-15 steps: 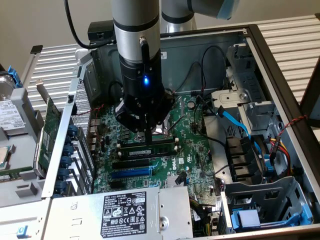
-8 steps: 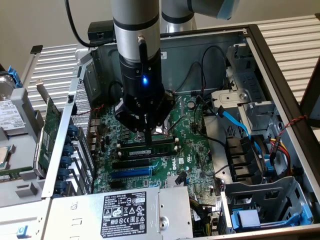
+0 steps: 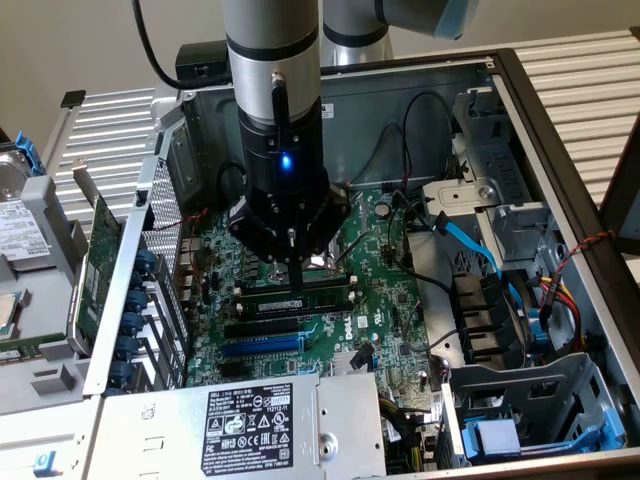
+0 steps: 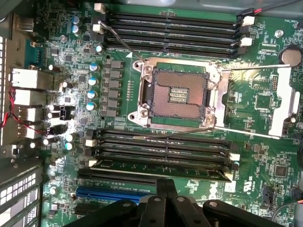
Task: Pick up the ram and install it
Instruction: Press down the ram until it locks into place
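The gripper [image 3: 297, 283] is hanging over the motherboard [image 3: 380, 290] with its fingers pressed together, pinching nothing. Directly beneath its fingertips the ram [image 3: 300, 297] is lying seated in a memory slot, just in front of the CPU socket [image 4: 177, 93].

I see a glossy green motherboard [image 4: 265, 94], bare shiny metal on the socket frame [image 4: 177, 97], matt black plastic memory slots [image 4: 170, 28], and a dull grey steel case [image 3: 430, 75].
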Motion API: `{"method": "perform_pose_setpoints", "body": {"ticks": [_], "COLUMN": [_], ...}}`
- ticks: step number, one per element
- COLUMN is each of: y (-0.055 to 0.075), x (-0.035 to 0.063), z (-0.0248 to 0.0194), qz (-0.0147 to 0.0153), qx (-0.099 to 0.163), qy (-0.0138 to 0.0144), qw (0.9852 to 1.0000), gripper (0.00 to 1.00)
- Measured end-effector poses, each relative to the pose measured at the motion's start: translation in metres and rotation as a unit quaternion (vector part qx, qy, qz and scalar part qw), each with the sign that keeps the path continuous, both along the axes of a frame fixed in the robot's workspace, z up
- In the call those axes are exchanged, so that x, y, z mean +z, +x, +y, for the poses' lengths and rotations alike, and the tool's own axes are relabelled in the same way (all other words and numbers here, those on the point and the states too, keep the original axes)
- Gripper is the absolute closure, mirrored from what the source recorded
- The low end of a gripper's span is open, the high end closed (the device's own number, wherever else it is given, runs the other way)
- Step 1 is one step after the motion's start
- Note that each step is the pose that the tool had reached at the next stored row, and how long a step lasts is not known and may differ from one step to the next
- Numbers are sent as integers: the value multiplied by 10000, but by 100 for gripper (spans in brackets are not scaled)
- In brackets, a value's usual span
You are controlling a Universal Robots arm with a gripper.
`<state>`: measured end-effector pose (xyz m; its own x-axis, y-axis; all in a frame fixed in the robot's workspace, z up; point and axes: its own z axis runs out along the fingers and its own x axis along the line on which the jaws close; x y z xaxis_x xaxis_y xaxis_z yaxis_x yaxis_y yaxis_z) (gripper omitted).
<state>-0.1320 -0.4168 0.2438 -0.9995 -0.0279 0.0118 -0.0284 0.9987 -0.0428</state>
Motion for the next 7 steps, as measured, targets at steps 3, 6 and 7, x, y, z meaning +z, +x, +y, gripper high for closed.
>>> {"method": "perform_pose_setpoints", "body": {"ticks": [3, 6, 7], "y": [0, 0, 0], "x": [0, 0, 0], "z": [0, 0, 0], "qz": [-1, -1, -1], "qx": [-49, -49, -49], "qy": [0, 0, 0], "qw": [10000, 10000, 10000], "gripper": [89, 89, 89]}}
